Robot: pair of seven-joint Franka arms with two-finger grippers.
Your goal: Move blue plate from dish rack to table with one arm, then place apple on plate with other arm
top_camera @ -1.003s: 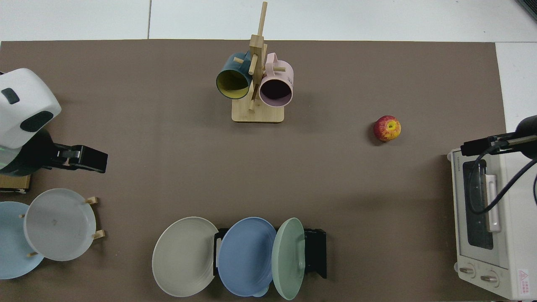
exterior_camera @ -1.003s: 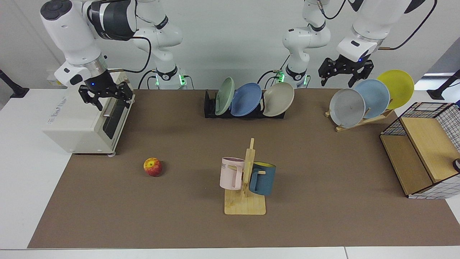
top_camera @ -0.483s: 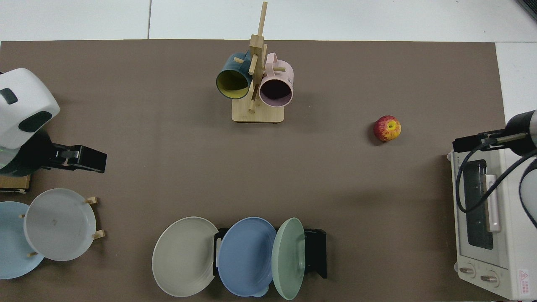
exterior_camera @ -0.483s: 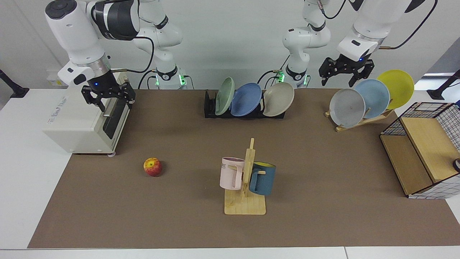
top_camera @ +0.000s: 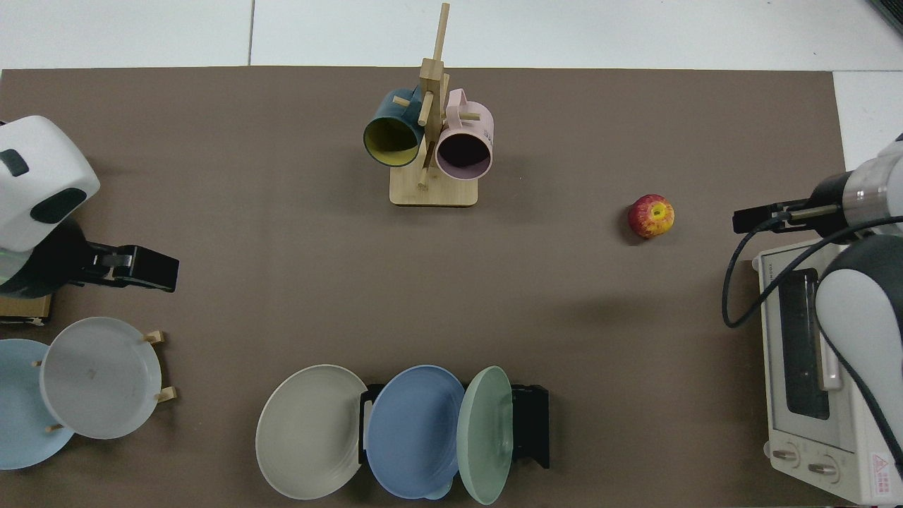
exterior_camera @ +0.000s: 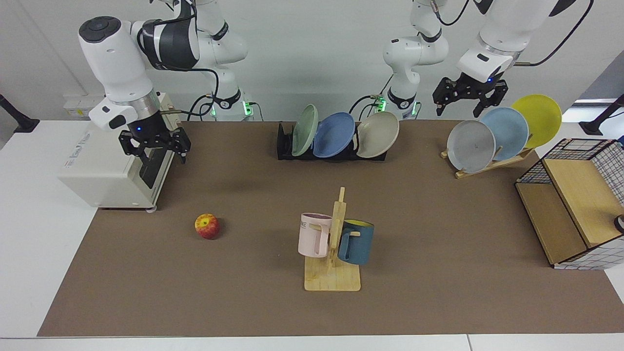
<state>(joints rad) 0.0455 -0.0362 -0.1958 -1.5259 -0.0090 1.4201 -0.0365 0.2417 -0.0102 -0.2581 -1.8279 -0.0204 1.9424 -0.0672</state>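
A round periwinkle-blue dinner plate (exterior_camera: 334, 135) stood on edge in the middle slot of a low black slotted dish rack (exterior_camera: 284, 145), between a sage-green plate (exterior_camera: 304, 129) and a beige plate (exterior_camera: 377, 134), while a small red-and-yellow apple (exterior_camera: 207, 226) lay on the brown mat of the white table (exterior_camera: 29, 234). The right gripper (exterior_camera: 155, 145) hung beside a cream toaster oven (exterior_camera: 109, 165), jaws spread and empty; the left gripper (exterior_camera: 469, 95) hovered above a wooden rack's grey plate (exterior_camera: 471, 146), likewise spread. The plate looked rigid, smooth, slippery and breakable, best pinched at its exposed upper rim.

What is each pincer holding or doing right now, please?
Left pincer: open, empty, above the wooden plate rack.
Right pincer: open, empty, in front of the toaster oven.
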